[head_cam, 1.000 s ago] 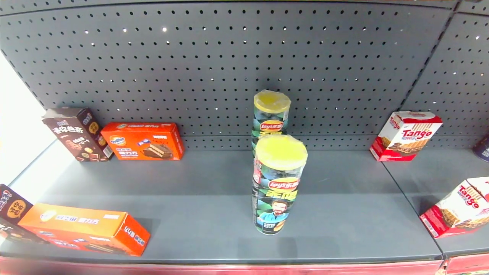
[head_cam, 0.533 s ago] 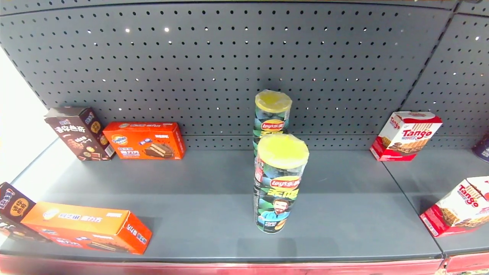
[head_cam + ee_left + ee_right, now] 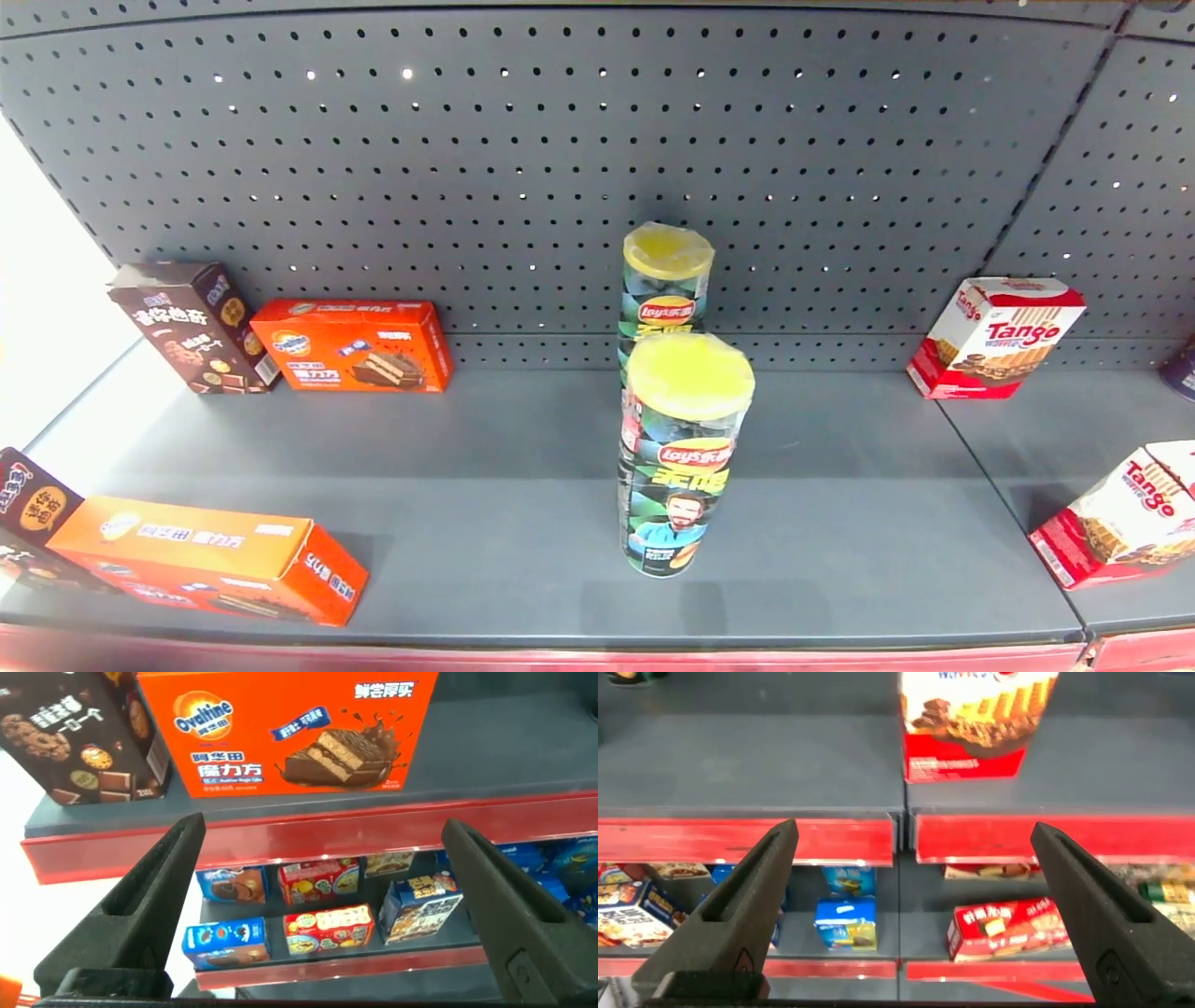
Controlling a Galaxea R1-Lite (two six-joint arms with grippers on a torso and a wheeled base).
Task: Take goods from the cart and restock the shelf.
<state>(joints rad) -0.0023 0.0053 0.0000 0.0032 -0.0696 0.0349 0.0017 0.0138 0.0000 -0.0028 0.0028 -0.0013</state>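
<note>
The left gripper [image 3: 324, 826] hangs before the grey metal shelf [image 3: 840, 523], its black fingers spread wide and empty, facing the orange cardboard box [image 3: 290, 728] at the shelf's front left. The right gripper [image 3: 915, 829], equally spread and empty, faces the white-and-red wafer box [image 3: 976, 723] at the shelf's front right. At mid-shelf a tall green chip can with yellow lid [image 3: 681, 457] stands upright. A second like can [image 3: 665, 280] stands directly behind it, by the shelf's perforated back panel [image 3: 467, 187].
</note>
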